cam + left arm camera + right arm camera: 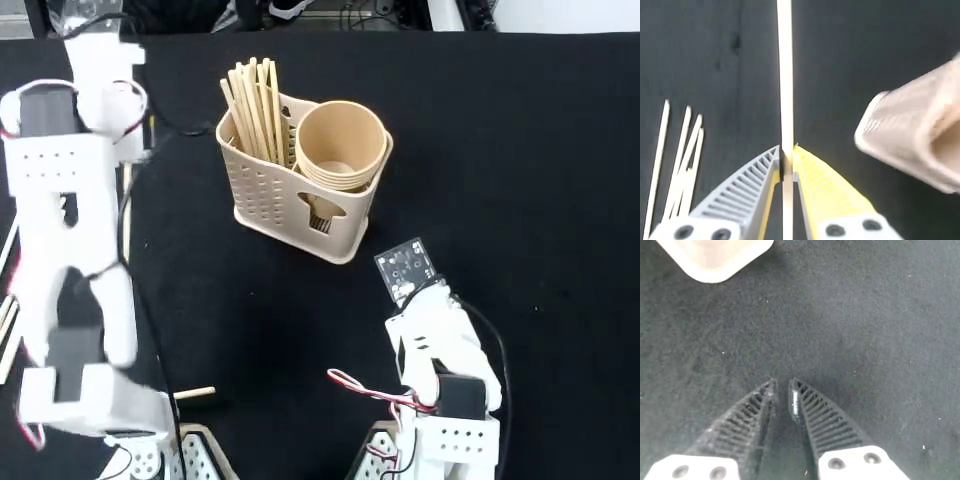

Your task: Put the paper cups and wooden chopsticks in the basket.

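While the left gripper (788, 150) is pinched tight on one wooden chopstick (785, 75) jutting past its tips, the basket (910, 135) lies off its yellow-finger side, so the arm should swing there, stand the stick upright, then release.

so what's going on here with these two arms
The left gripper is shut on one wooden chopstick above the black table. The basket already holds a stack of paper cups and a bunch of chopsticks. A few loose chopsticks lie on the table. The right gripper is shut, empty, near the basket.
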